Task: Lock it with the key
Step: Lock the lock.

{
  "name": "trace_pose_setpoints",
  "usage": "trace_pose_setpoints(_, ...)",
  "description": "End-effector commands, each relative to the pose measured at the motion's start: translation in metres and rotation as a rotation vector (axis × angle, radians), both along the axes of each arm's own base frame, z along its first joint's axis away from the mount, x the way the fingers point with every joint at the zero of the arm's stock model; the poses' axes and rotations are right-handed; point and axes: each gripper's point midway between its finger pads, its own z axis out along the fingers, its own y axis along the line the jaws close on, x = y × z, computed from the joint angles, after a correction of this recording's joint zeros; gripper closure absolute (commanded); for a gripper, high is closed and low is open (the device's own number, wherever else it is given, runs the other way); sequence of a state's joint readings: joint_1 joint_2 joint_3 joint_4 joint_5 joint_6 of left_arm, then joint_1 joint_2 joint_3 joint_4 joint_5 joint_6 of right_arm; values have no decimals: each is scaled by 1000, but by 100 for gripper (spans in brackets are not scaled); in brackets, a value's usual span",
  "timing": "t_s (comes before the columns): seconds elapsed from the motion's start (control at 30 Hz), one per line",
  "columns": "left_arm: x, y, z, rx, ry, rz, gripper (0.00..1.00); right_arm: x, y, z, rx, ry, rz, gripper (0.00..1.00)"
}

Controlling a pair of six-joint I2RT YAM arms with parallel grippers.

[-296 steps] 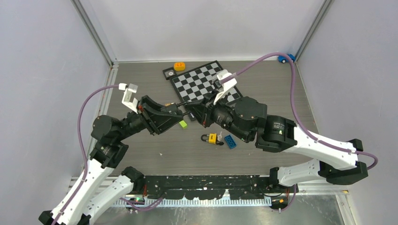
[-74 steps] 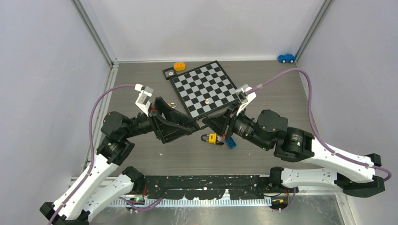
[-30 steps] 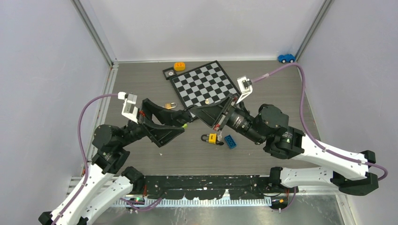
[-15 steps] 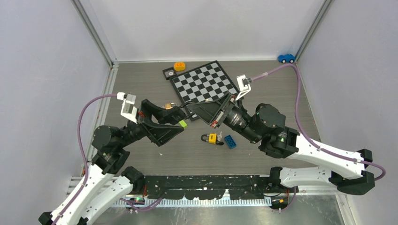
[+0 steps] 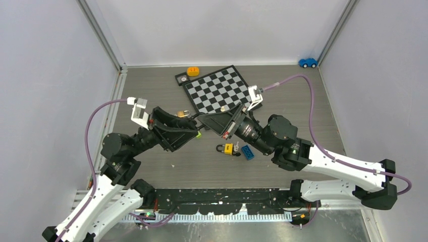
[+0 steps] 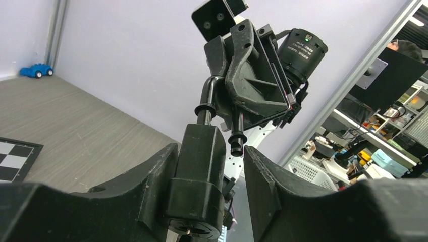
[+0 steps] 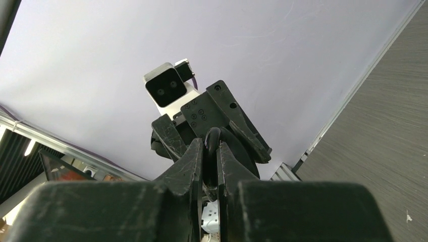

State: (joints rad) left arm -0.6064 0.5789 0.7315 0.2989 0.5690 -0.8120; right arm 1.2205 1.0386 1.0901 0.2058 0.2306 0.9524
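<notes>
- The key lies on the table at the lower centre of the top view, between the yellow padlock and the blue brick. Neither tool has it.
- Above it, mid-frame, a black padlock hangs in the air between my arms. One leg of its shackle is out of the body.
- My right tool is pinched together on the shackle's bend.
- My left tool straddles the body, fingers apart with a gap on one side. Whether it grips, I cannot tell.
- I judge this the closing step: seat the shackle first. Then one tool must let go and drop to the key, which looks thin and flat and will need a fine pinch.
</notes>
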Motion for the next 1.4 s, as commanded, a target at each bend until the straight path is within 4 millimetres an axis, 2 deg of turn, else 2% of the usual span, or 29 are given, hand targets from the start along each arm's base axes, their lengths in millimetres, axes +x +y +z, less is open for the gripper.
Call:
trace_pose_setpoints(0.0, -18, 5, 25, -55, -92, -46, 54, -3, -24, 59, 225, -24, -4, 100)
trace_pose_setpoints(0.07, -18, 5, 27, -59, -94, -48, 73, -3, -24, 57, 220, -23, -3, 100)
trace_pose_setpoints(0.13, -18, 4, 28, -57, -93, -53, 85, -1, -24, 52, 201, -21, -11, 100)
trace_pose_setpoints(0.2, -17, 3, 28, -54, -86, -54, 92, 1, -25, 44, 171, -18, -28, 100)
trace_pose_setpoints(0.23, -17, 3, 28, -51, -81, -56, 91, 3, -27, 40, 157, -15, -41, 100)
trace_pose_setpoints(0.27, -17, 2, 28, -51, -78, -57, 87, 4, -29, 36, 147, -12, -54, 100)
trace_pose_setpoints(0.4, -17, 2, 27, -68, -72, -63, 45, 7, -42, 33, 145, -17, -90, 100)
trace_pose_setpoints(0.47, -16, 3, 26, -74, -63, -59, 34, 7, -49, 36, 148, -28, -105, 100)
trace_pose_setpoints(0.5, -17, 3, 26, -75, -60, -61, 31, 8, -52, 39, 150, -32, -112, 100)
trace_pose_setpoints(0.7, -19, 1, 23, -75, -54, -88, 30, 7, -64, 57, 174, -67, -128, 100)
trace_pose_setpoints(0.9, -18, 0, 17, -81, -43, -91, 30, 1, -65, 80, 213, -98, -98, 100)
trace_pose_setpoints(1.07, -19, -1, 16, -86, -39, -107, 31, 0, -65, 90, 254, -104, -83, 100)
trace_pose_setpoints(1.3, -16, -1, 18, -99, -43, -95, 33, 0, -51, 86, 281, -72, -34, 100)
trace_pose_setpoints(1.37, -16, -1, 20, -103, -49, -96, 40, 2, -47, 81, 286, -56, -28, 100)
